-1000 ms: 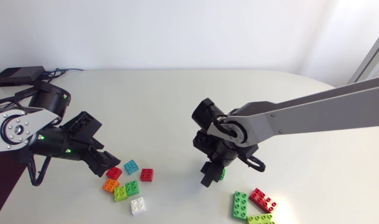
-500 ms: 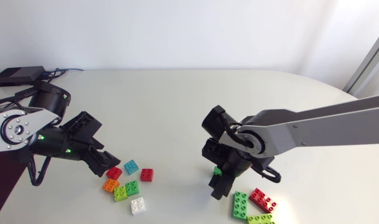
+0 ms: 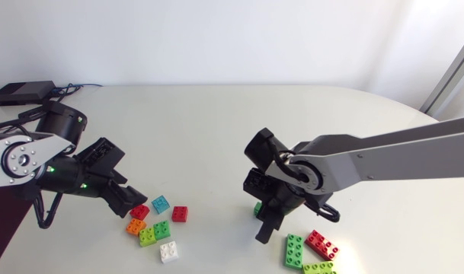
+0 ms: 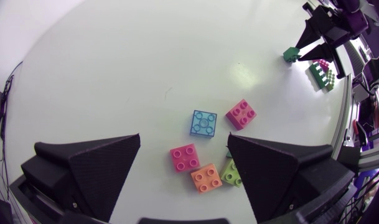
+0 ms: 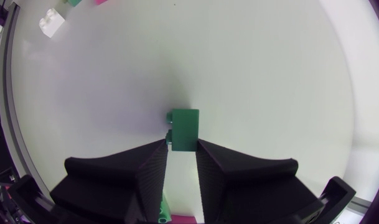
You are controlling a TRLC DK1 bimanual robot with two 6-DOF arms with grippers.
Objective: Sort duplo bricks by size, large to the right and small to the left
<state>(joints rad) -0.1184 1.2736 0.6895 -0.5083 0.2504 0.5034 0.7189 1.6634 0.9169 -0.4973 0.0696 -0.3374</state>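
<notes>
A small dark green brick sits between my right gripper's fingertips. That gripper is closed on it. The left wrist view shows the same brick at the tip of the right gripper. Small bricks lie grouped at the front left: red, teal, red, orange, lime and white. My left gripper hangs open over this group, empty. Large green, red and lime bricks lie at the front right.
A black box with cables sits at the back left corner. The large bricks lie close to the table's front edge, right beside my right gripper.
My right gripper closed on the dark green brick. The left arm has not moved.
</notes>
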